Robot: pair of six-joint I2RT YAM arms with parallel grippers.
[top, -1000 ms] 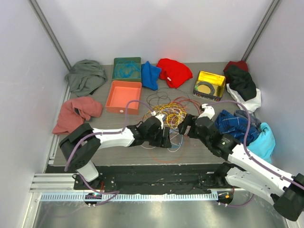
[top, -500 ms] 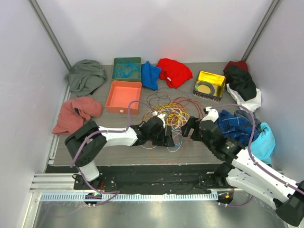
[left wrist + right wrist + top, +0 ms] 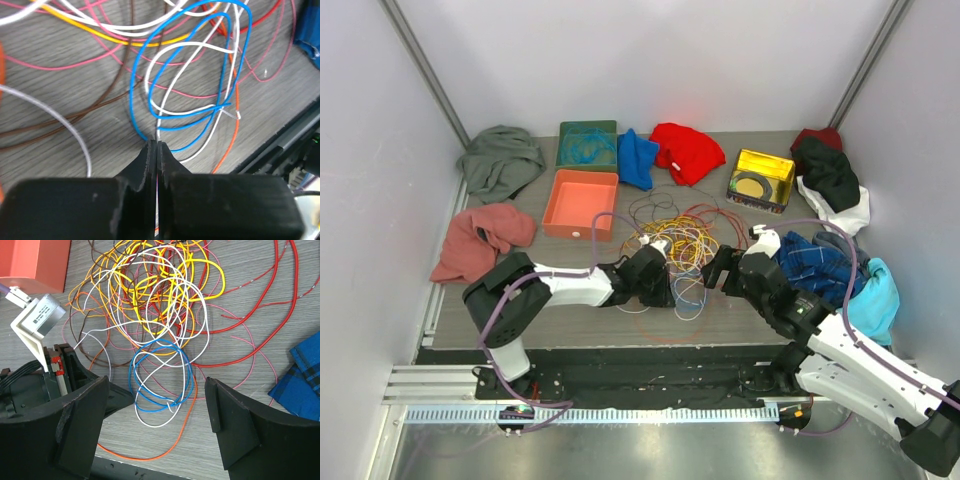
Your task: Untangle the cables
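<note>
A tangle of thin blue, yellow, orange, red, white and dark brown cables (image 3: pixel 675 243) is lying at the middle of the grey wood-grain tabletop (image 3: pixel 720 315). Its yellow and orange loops are bunching thickest at the centre, and red strands are trailing out toward 2 o'clock. At its 6 o'clock edge, blue and white loops (image 3: pixel 160 385) are spreading flat on the surface.

The left gripper (image 3: pixel 154 145) is lying low at the tangle's 7 o'clock side. Its jaws are pressed together and pinching a blue and a white strand, which are running out from between the tips. The right gripper (image 3: pixel 156 390) is hanging at the tangle's 4 o'clock side with its jaws spread wide, over the blue loops and not gripping anything.

In the top view, an orange square plastic tray (image 3: pixel 582 200) is sitting at 10 o'clock from the tangle. A dark green tray (image 3: pixel 587 143) is holding blue wire beyond it, and a shiny yellow tin (image 3: pixel 761 178) is standing at 2 o'clock.

Crumpled cloths are ringing the tabletop:
- grey (image 3: pixel 500 160) at 10 o'clock
- salmon pink (image 3: pixel 478 235) at 9 o'clock
- blue (image 3: pixel 638 158) at 12 o'clock
- red (image 3: pixel 687 150) just beside the blue one
- blue plaid (image 3: pixel 815 262) at 3 o'clock

Plain pale walls (image 3: pixel 670 60) are enclosing the space on three sides, and a ribbed metal rail (image 3: pixel 620 413) is running along the near edge.
</note>
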